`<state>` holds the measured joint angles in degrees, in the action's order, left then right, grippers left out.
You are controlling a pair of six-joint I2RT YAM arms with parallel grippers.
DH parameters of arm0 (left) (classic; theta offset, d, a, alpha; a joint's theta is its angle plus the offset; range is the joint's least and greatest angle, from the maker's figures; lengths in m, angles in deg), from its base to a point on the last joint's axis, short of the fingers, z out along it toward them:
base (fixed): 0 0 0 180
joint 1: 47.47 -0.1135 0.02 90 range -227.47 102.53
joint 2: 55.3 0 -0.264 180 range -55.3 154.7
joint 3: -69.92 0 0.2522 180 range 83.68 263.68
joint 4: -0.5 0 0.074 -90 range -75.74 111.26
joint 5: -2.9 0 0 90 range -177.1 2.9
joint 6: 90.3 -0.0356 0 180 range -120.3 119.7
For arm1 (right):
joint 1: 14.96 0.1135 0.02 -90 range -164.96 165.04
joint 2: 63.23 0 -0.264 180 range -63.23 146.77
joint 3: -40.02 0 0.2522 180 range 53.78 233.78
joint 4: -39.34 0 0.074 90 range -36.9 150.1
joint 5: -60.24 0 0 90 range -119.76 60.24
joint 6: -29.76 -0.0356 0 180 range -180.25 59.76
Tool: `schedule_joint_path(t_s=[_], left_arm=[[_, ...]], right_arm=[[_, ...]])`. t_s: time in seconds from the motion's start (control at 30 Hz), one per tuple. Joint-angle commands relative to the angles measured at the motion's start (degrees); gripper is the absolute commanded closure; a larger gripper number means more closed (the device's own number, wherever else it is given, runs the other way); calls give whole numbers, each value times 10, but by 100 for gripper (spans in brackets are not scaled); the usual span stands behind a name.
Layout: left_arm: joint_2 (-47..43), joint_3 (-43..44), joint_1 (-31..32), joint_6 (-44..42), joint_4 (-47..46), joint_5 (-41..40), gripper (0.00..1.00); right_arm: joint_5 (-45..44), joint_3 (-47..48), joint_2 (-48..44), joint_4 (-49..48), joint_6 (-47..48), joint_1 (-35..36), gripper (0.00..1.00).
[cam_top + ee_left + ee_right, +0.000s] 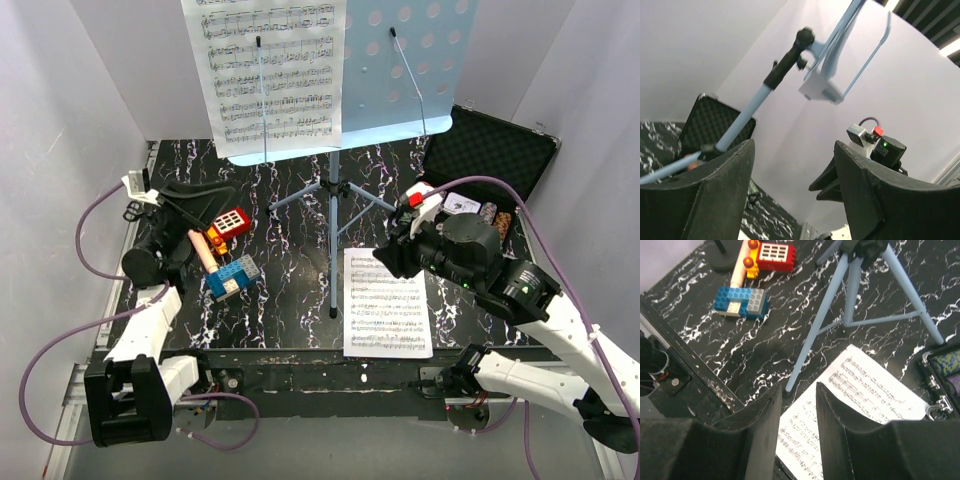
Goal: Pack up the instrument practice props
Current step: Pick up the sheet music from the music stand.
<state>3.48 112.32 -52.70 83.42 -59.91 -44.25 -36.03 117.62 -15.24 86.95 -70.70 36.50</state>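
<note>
- Sheet-music page (388, 310) lies flat on the tabletop (290, 285), just right of the front leg of the music stand (400, 90). Its long axis runs alongside that leg.
- Right end effector (797, 390) hangs over the end of the page nearer the stand's pole, pointing more sideways than down. Its jaws are partly apart and grasp nothing, and paper shows through the gap.
- Left end effector (792, 145) sits on the stand's left side, well apart from the page. It is released and empty, aimed up at the stand's desk.
- The right arm is plainly nearer, and a flat page probably needs an edge pick.
- A second page (270, 70) rests on the stand's desk.
</note>
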Motion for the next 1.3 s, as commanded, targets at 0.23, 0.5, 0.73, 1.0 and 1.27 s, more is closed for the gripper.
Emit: schedule_joint_path(t_s=[0.23, 0.5, 0.73, 1.0, 1.27], left_arm=[[48, 162, -14, -14, -58, 20, 42], [45, 165, -23, -38, -28, 20, 44], [72, 212, -35, -31, -34, 0, 48], [98, 256, -34, 1, -67, 0, 51], [116, 299, -9, 7, -66, 14, 52]], right_arm=[[5, 58, 6, 13, 12, 1, 59], [6, 59, 15, 12, 17, 1, 59], [7, 60, 22, 10, 19, 1, 59], [16, 71, 31, 4, 17, 2, 59], [26, 93, 46, 0, 13, 2, 59]])
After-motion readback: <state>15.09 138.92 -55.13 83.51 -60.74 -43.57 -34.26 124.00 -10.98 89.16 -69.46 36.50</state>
